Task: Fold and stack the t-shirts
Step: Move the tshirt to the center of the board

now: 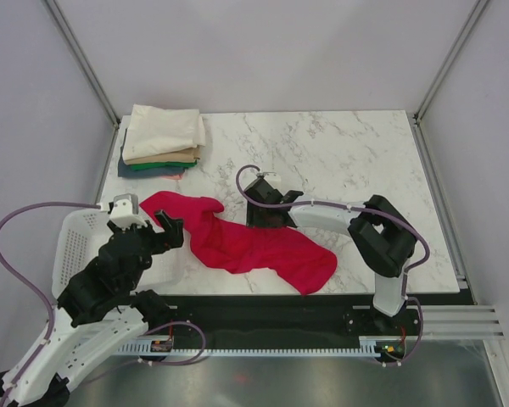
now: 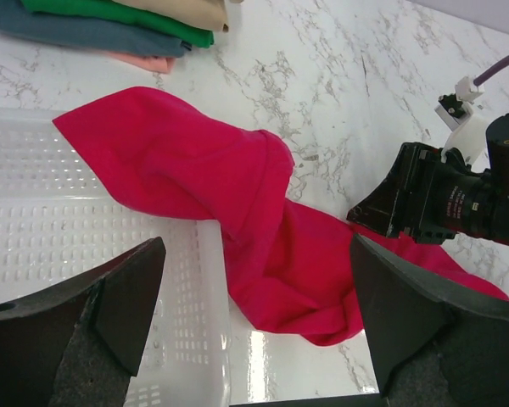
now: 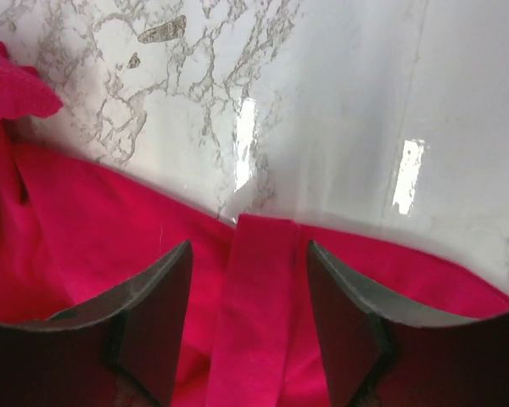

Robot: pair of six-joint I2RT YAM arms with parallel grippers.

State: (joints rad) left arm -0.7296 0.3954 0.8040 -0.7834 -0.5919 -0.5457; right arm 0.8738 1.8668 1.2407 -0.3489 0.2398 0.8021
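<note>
Crimson t-shirt (image 1: pixel 246 246) lies crumpled, one end over the basket (image 1: pixel 72 242) rim. Left end effector (image 2: pixel 256 254) hangs wide open above the basket; right end effector (image 3: pixel 248 254), jaws apart, straddles a cloth ridge well away. Pulling could snag it on that rim

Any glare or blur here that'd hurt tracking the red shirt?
Right wrist: two bright reflections on the marble table just beyond the red t-shirt, cloth itself sharp. Left wrist: small glare patch on the table beside the basket, near fingers soft. Top external: even light, faint shadows, no glare.
</note>
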